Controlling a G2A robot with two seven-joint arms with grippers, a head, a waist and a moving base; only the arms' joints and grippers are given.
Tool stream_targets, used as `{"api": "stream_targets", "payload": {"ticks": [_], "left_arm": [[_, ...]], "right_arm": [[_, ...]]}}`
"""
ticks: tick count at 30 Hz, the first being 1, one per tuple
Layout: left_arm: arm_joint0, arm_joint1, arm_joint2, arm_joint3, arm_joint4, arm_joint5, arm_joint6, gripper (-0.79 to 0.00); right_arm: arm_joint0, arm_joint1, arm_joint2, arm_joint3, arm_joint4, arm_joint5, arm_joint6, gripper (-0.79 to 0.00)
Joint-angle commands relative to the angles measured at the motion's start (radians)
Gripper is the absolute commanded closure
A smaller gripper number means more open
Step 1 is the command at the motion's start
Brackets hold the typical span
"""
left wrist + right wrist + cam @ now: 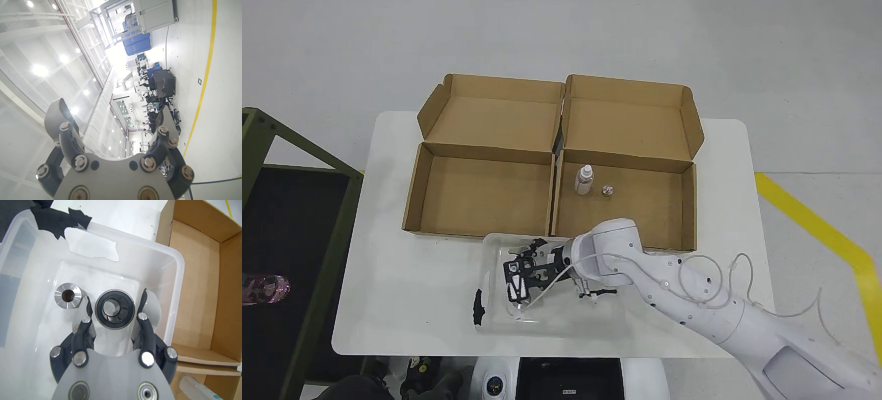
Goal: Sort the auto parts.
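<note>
Right gripper (115, 304) hangs low inside the bin (176, 262), claw spread, one finger on either side of the ring (128, 306) with a thin gap showing at each, so it is not yet pinching. That ring, black with a wide bore, stands on end toward the left end of the bin floor. Just beside it, past one finger, stands the cylinder (75, 300), bright steel with a dark centre hole and slits cut across its top face. The two parts are apart, with a fingertip between them. At one corner of the bin's rim sits torn black tape (56, 220), and a torn white label (90, 245) clings to the bin wall just under it. Seen from above, the bin lies on the white table (392, 250), close to its near edge. Just beyond the bin two open cardboard boxes lie side by side with lids folded back, the right box (642, 210) and the left box (477, 195). Whether either touches the bin cannot be told. A white bottle (584, 180) is in the right box, toward the wall farthest from the bin and near the side shared with the left box. A small metal piece (608, 188) lies just beside the bottle. Left gripper (111, 106) points out across the hall, a little above level, claw spread wide with nothing between the fingers.
</note>
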Motion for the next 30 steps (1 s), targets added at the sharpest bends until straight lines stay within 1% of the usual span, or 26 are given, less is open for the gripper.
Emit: {"api": "stream_targets", "payload": {"ticks": [1,7,10,12,16,17,21,30], "left_arm": [[0.0,0.0,0.0,0.0,0.0,0.0,0.0,-0.785],[0.0,0.0,0.0,0.0,0.0,0.0,0.0,-0.785],[0.0,0.0,0.0,0.0,0.0,0.0,0.0,-0.785],[0.0,0.0,0.0,0.0,0.0,0.0,0.0,-0.785],[0.0,0.0,0.0,0.0,0.0,0.0,0.0,-0.785],[0.0,0.0,0.0,0.0,0.0,0.0,0.0,-0.785],[0.0,0.0,0.0,0.0,0.0,0.0,0.0,-0.785],[0.0,0.0,0.0,0.0,0.0,0.0,0.0,-0.785]], "right_arm": [[-0.001,-0.004,-0.001,0.007,-0.002,-0.001,0.001,-0.443],[-0.003,-0.015,-0.003,0.028,-0.009,-0.007,0.0,-0.428],[-0.004,-0.02,-0.002,0.036,-0.013,-0.009,-0.002,-0.391],[-0.004,-0.023,-0.001,0.04,-0.014,-0.013,-0.004,-0.385],[-0.006,-0.029,0.002,0.049,-0.011,-0.019,-0.009,-0.314],[-0.006,-0.03,0.003,0.051,-0.009,-0.024,-0.012,-0.28],[-0.009,-0.034,0.01,0.054,-0.004,-0.037,-0.024,0.0],[-0.024,-0.029,0.051,0.022,0.016,-0.067,-0.042,0.0]]}}
